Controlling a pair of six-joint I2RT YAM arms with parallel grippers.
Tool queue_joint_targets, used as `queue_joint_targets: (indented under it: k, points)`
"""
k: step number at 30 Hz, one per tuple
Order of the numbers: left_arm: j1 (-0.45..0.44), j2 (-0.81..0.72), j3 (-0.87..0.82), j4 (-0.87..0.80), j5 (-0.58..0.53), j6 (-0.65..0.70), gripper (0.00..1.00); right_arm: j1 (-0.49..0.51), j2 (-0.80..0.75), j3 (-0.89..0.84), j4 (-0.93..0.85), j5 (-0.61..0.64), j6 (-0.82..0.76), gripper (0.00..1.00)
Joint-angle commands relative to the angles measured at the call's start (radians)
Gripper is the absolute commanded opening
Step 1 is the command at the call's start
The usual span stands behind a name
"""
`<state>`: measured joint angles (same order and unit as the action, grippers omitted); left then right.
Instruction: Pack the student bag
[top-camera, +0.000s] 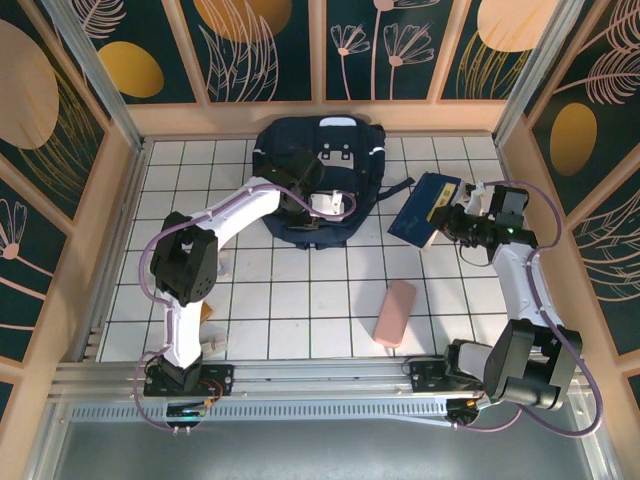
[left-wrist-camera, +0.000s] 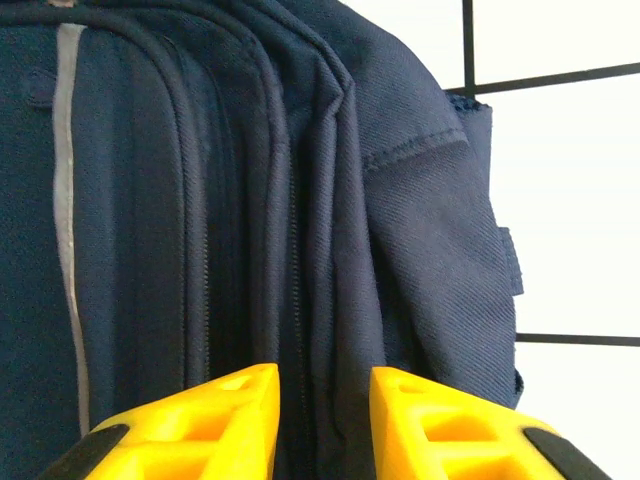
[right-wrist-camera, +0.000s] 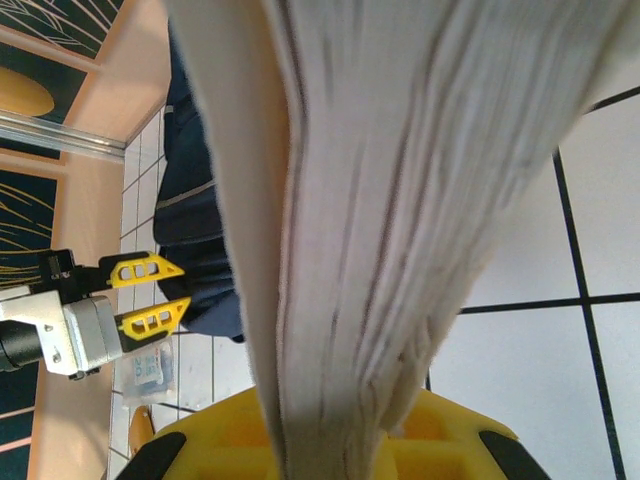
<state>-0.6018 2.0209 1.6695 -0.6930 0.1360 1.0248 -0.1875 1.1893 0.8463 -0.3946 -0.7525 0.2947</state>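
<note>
Now the right hand (right-wrist-camera: 335, 450) grips the flat dark blue book (top-camera: 422, 206), and the big navy cloth backpack (top-camera: 290, 150) lies left of it, by the open left hand (left-wrist-camera: 325, 405).

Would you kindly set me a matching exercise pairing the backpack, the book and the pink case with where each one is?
Things:
1. backpack
2. book
3. pink case

Places:
A. lying loose, near side
B. clamped in the right gripper
C. far middle, with the left gripper at it

Pairs: 1-C; 2-B; 3-A
</note>
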Motion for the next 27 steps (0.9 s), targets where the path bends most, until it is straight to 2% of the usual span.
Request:
queue_joint_targets:
  k: [1,3,5,7,12,16,24,27]
  points:
    - [0.003,0.001,-0.001,0.036,-0.016,0.026,0.31,-0.004,-0.025,0.029,0.006,-0.021,-0.009,0.0]
    - [0.004,0.005,-0.006,0.031,-0.033,0.026,0.37,-0.003,-0.026,0.028,0.005,-0.019,-0.009,0.0]
    - [0.004,0.014,0.01,-0.014,0.01,0.028,0.46,-0.004,-0.028,0.028,0.004,-0.019,-0.008,0.0]
    - [0.003,0.019,0.019,-0.021,0.047,0.0,0.51,-0.003,-0.027,0.027,0.004,-0.02,-0.009,0.0]
    - [0.004,0.061,0.1,-0.124,0.131,-0.034,0.53,-0.003,-0.027,0.043,-0.008,-0.031,-0.003,0.0]
    - [0.004,0.096,0.156,-0.225,0.174,-0.006,0.53,-0.001,-0.036,0.072,-0.016,-0.051,0.005,0.0]
    - [0.004,0.169,0.196,-0.225,0.009,-0.008,0.49,0.012,-0.035,0.069,-0.029,-0.053,0.0,0.0]
    - [0.004,0.204,0.234,-0.197,-0.076,-0.043,0.42,0.014,-0.035,0.063,-0.026,-0.052,0.021,0.0]
